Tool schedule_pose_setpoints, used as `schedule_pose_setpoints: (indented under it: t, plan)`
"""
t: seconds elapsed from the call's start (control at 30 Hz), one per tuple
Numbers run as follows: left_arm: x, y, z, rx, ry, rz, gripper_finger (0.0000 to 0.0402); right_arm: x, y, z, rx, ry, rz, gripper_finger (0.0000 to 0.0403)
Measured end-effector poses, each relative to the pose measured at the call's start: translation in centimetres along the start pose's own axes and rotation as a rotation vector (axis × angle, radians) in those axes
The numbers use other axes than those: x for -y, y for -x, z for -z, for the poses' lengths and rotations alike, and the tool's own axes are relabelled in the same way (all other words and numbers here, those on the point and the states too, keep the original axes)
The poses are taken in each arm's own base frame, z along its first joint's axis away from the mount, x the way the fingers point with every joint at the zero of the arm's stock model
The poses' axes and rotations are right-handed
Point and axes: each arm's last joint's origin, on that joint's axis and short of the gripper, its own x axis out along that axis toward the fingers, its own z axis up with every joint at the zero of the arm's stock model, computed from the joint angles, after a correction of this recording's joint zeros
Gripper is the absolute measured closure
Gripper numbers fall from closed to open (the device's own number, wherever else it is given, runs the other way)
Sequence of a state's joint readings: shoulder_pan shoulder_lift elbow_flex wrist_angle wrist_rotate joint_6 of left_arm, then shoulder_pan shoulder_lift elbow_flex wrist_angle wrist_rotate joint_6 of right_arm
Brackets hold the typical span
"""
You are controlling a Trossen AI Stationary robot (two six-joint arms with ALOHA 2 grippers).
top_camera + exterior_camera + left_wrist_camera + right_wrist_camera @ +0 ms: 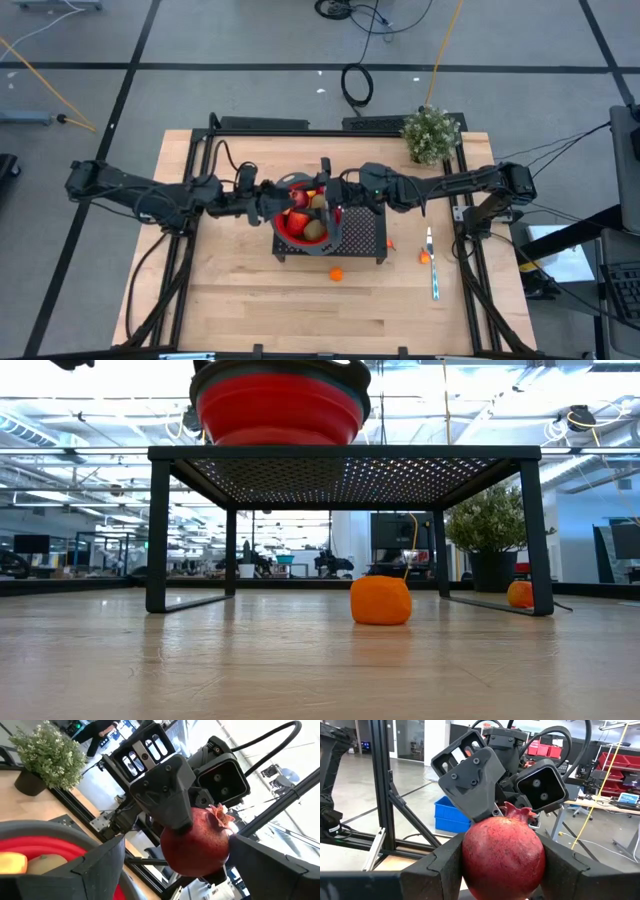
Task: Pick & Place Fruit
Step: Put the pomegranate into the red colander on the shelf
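Your right gripper (502,865) pinches a dark red pomegranate (503,857) between its fingers, above the red bowl (298,226) that sits on the black perforated stand (362,238) at the middle of the table (240,310). The pomegranate is nearly round, with no clear long axis; its crown (516,812) sticks up. The left gripper faces it from the other side with fingers spread wide, one on either side of the fruit and apart from it.

The bowl already holds other fruit, brown and yellow pieces (316,229) among them, and both arms crowd over its rim. One orange ball (380,600) lies on the table just near of the stand, another (520,593) to its right beside the pale-handled utensil (434,275). The potted plant (432,133) stands at the far right corner. The near half of the table is open.
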State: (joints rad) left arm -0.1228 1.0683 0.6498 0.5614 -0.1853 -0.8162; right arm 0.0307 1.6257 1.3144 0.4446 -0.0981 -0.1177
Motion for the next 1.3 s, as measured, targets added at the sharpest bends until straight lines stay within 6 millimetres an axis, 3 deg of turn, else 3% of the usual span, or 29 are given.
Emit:
schedule_pose_setpoints:
  t: [0.23,1.0,1.3]
  plan:
    - [-0.4,-1.1,0.6,0.023,0.004,0.024,0.0048,0.0,0.0,0.2,-0.018,-0.002,0.02,0.0204]
    - [-0.3,-1.1,0.4,0.043,-0.018,0.042,0.005,0.1,0.0,0.3,-0.03,-0.027,0.043,0.0204]
    - [-0.4,-1.2,0.3,0.04,-0.019,0.036,0.0122,0.1,0.0,0.2,-0.021,-0.026,0.045,0.0204]
